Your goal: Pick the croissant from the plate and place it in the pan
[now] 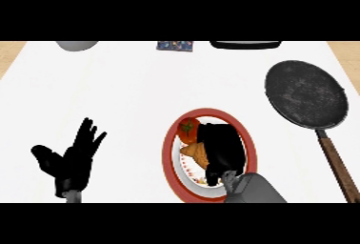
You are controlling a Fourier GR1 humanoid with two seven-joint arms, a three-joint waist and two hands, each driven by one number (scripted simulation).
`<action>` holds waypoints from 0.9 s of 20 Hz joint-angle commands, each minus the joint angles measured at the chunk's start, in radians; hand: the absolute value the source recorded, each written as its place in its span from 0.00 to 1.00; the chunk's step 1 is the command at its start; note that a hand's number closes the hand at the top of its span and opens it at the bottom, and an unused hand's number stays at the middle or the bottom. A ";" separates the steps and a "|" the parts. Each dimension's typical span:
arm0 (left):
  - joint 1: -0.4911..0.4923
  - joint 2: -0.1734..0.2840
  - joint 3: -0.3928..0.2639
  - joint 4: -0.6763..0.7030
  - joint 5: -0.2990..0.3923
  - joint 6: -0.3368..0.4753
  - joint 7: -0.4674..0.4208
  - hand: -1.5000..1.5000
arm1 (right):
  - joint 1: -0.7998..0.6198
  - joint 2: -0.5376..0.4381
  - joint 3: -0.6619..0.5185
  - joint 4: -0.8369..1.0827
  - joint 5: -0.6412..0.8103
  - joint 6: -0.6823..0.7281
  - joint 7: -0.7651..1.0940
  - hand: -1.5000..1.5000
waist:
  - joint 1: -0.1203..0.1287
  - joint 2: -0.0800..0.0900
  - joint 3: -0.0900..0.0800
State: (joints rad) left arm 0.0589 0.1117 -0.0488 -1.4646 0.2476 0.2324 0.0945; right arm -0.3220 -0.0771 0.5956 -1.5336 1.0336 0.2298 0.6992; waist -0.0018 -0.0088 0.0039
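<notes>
A red-rimmed white plate (171,157) lies at the lower middle of the counter. On it sit a golden croissant (195,153) and a red tomato (187,131). My right hand (225,147) lies over the plate, its fingers curled down round the croissant's right side and hiding most of it. A dark round pan (306,94) with a brown handle (339,167) rests to the right of the plate, with nothing in it. At the lower left my left hand (70,162) rests open, fingers up.
Along the far edge stand a grey bowl (77,45), a small patterned box (175,45) and a black dish (245,45). Wooden flooring shows past the white counter's far corners.
</notes>
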 commanded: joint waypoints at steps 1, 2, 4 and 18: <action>0.065 -0.002 -0.009 0.011 0.009 -0.025 -0.002 0.50 | -0.023 0.000 0.034 -0.086 0.140 -0.104 0.058 1.00 | 0.002 0.004 -0.004; 0.024 -0.013 -0.003 0.002 0.001 0.020 0.035 0.50 | -0.048 -0.030 -0.007 -0.178 0.131 -0.073 0.070 1.00 | -0.010 0.001 -0.004; 0.039 0.026 0.017 0.004 0.019 -0.022 0.039 0.50 | -0.079 -0.026 -0.034 -0.206 0.192 -0.127 0.107 1.00 | -0.007 0.002 -0.004; 0.018 -0.040 -0.021 0.064 -0.038 -0.007 -0.011 0.50 | -0.141 -0.046 -0.383 -0.292 0.080 -0.073 0.056 1.00 | 0.003 0.011 -0.004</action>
State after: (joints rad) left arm 0.0603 0.1026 -0.0381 -1.4666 0.2371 0.2203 0.0946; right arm -0.4404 -0.0870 0.3408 -1.8517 1.1895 0.1771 0.8297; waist 0.0010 -0.0051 0.0060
